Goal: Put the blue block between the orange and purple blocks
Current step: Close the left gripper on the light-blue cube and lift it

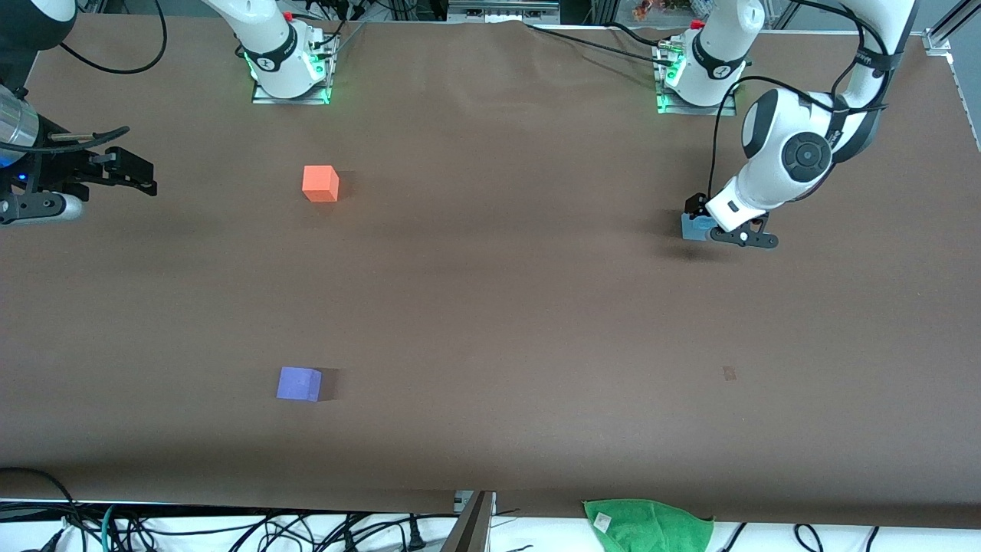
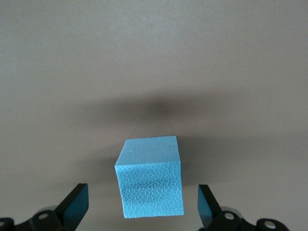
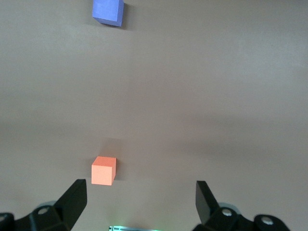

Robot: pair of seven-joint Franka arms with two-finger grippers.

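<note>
Foam, by the pebbled grain on the blue block (image 2: 150, 177), so it likely handled light and slightly squashy, with matte faces that should not slip. Blue block (image 1: 695, 228) sat on the table (image 1: 490, 307) at right of the front frame, upper half. Left hand (image 1: 716, 226) was just above it, open, fingers (image 2: 74, 206) either side with gaps showing, not touching. Best hold judged to be the two flat side faces, mid-height, squeezed gently so the foam doesn't dent or twist. Orange block (image 1: 320, 183) lay upper left of centre, purple block (image 1: 299, 383) lower left, well apart with bare table between. Right hand (image 1: 115, 175) waited open at the frame's left edge, over the table, holding nothing.
</note>
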